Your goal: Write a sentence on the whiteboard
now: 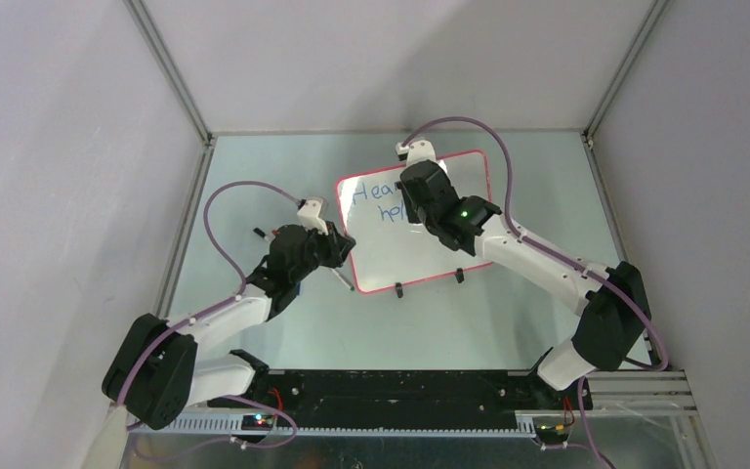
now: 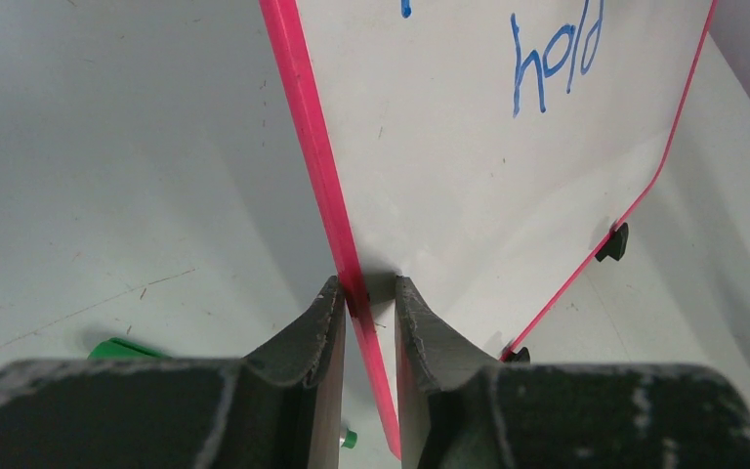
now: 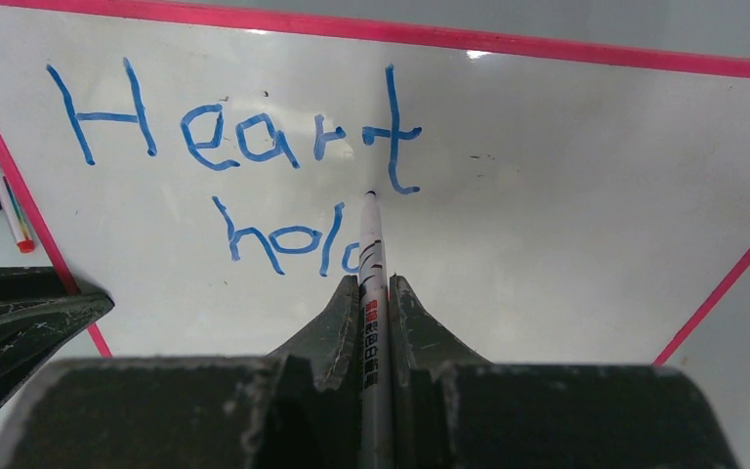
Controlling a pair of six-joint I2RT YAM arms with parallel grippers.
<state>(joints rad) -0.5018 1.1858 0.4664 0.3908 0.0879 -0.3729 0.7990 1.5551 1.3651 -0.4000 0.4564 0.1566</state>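
The whiteboard (image 1: 391,259) lies tilted in the middle of the table, white with a red frame. On it the sentence (image 3: 234,127) reads "Heart" in blue, with "hold" (image 3: 283,239) below. My right gripper (image 3: 374,281) is shut on a white marker (image 3: 372,254) pointing down at the board. The marker's tip is just right of "hold" and under the "t"; whether it touches I cannot tell. My left gripper (image 2: 368,285) is shut on the board's red left edge (image 2: 312,147), one finger on each side. From above, the right gripper (image 1: 415,186) covers part of the lettering.
Two black feet (image 1: 398,289) (image 1: 459,277) stick out at the board's near edge. Loose markers (image 3: 0,195) lie on the table left of the board, one (image 1: 342,280) by my left gripper. A green cap (image 2: 350,439) lies under the left fingers. Grey walls close in three sides.
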